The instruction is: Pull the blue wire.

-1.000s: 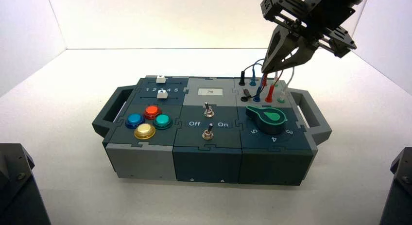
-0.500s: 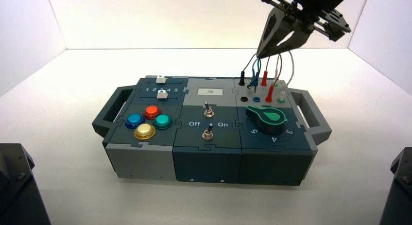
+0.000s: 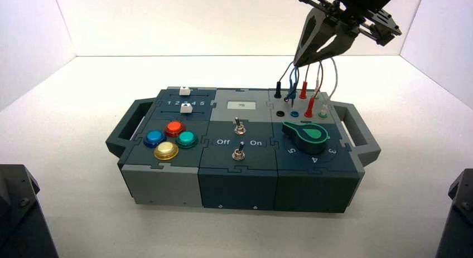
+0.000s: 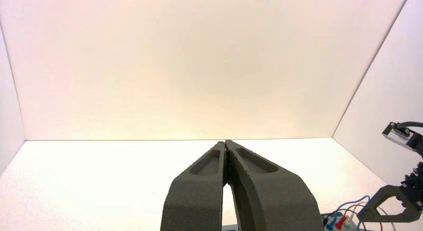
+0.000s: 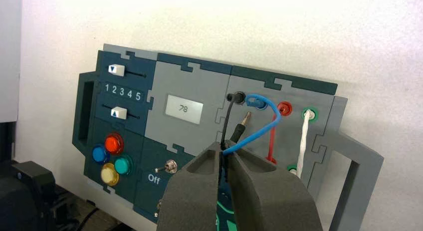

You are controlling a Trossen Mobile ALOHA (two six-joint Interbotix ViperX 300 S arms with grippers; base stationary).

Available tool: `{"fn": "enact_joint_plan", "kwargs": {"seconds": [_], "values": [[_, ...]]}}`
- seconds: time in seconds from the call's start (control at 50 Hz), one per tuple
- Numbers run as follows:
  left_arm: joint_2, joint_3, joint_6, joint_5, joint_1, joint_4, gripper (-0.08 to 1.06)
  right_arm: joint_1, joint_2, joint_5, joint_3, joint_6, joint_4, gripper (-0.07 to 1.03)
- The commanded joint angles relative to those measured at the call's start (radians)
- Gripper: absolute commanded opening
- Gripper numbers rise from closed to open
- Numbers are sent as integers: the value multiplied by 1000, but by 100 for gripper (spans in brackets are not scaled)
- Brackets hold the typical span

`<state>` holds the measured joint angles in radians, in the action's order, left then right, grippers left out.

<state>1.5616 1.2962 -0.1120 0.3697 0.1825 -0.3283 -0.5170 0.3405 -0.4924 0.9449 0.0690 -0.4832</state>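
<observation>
The blue wire (image 3: 294, 74) (image 5: 259, 128) rises from the box's (image 3: 240, 180) back right corner to my right gripper (image 3: 298, 63) (image 5: 223, 147), which is shut on it a little above the sockets. One blue plug (image 5: 255, 102) sits in the back row. A loose plug (image 5: 243, 122) with a bare metal pin hangs free just under the fingertips. The front blue socket (image 3: 294, 113) stands empty. A black lead (image 5: 225, 118) also runs up to the fingertips. My left gripper (image 4: 227, 143) is shut, holds nothing, and points almost level at the back wall, away from the box.
A red lead (image 3: 308, 107) and a white lead (image 3: 333, 79) stay plugged in beside the blue one. The green knob (image 3: 307, 134) lies in front of the sockets, two toggle switches (image 3: 239, 140) mid-box, coloured buttons (image 3: 167, 140) and sliders at left. White walls enclose the floor.
My right gripper rose and moved back with the blue wire. Its front plug came out of its socket and now hangs free. Over the last half second little has moved.
</observation>
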Motion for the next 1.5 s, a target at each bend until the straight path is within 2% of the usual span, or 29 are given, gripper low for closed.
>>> {"fn": "enact_joint_plan", "kwargs": {"seconds": [0.02,0.22,0.36,0.42,0.5,0.74,0.96,1.14,1.5], "values": [[-12,-15,-2,-12,-8,2,-3,2,8,3,-32,-5,2,-2],[-12,-15,0,-14,-12,2,-3,2,15,3,-29,-5,3,2],[-12,-17,-2,-15,-12,2,-3,0,15,3,-26,-5,3,27],[-11,-17,0,-14,-12,3,-3,0,17,3,-25,-9,5,33],[-11,-17,-2,-15,-12,2,-3,0,20,3,-23,-31,3,37],[-11,-17,-2,-14,-12,3,-3,0,71,2,-23,-54,5,37],[-11,-17,2,9,-12,0,-3,-8,195,-38,-29,-55,3,37],[-12,-18,2,12,-12,0,-3,-8,281,-38,-2,-66,5,37],[-12,-18,3,15,-12,-3,-3,-8,350,-28,52,-78,9,35]]}}
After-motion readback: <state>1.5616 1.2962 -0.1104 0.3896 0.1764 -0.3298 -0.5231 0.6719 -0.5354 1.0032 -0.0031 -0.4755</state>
